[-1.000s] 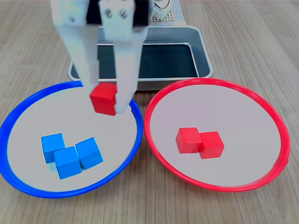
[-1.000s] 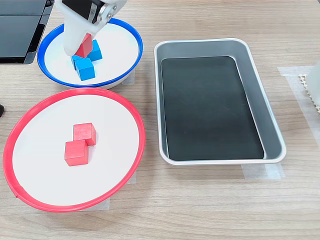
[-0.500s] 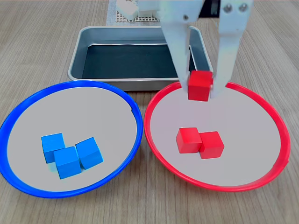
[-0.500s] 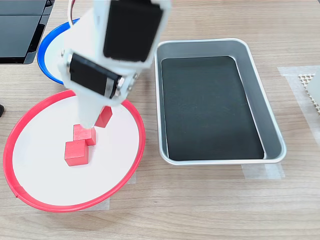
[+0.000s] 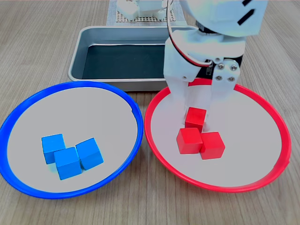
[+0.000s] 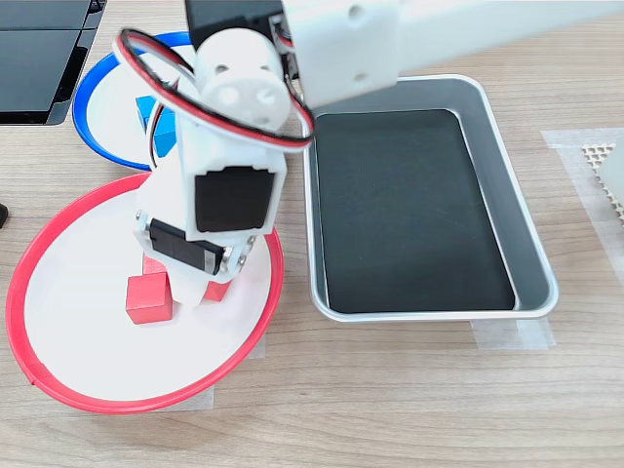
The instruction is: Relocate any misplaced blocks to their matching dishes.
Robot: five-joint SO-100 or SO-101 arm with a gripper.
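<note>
My gripper (image 5: 196, 122) reaches down into the red-rimmed dish (image 5: 255, 126), shut on a red block (image 5: 195, 116) held between its white fingers. That block is low over the dish, right behind two other red blocks (image 5: 200, 143) and touching or nearly touching them. In the second exterior view the arm hides most of the gripper (image 6: 200, 291); one red block (image 6: 149, 298) shows clear and the held one (image 6: 217, 290) peeks out. The blue-rimmed dish (image 5: 89, 112) holds three blue blocks (image 5: 70, 154), partly hidden behind the arm in the second exterior view.
A silver tray (image 5: 93, 33) with a dark bottom stands behind both dishes, on the second exterior view's right (image 6: 531, 253). A perforated white mat (image 5: 123, 18) lies beyond it. A black object (image 6: 39, 49) sits at the second exterior view's top left.
The gripper carried the red block from above the blue dish across to the red dish, then lowered it down beside the two red blocks there.
</note>
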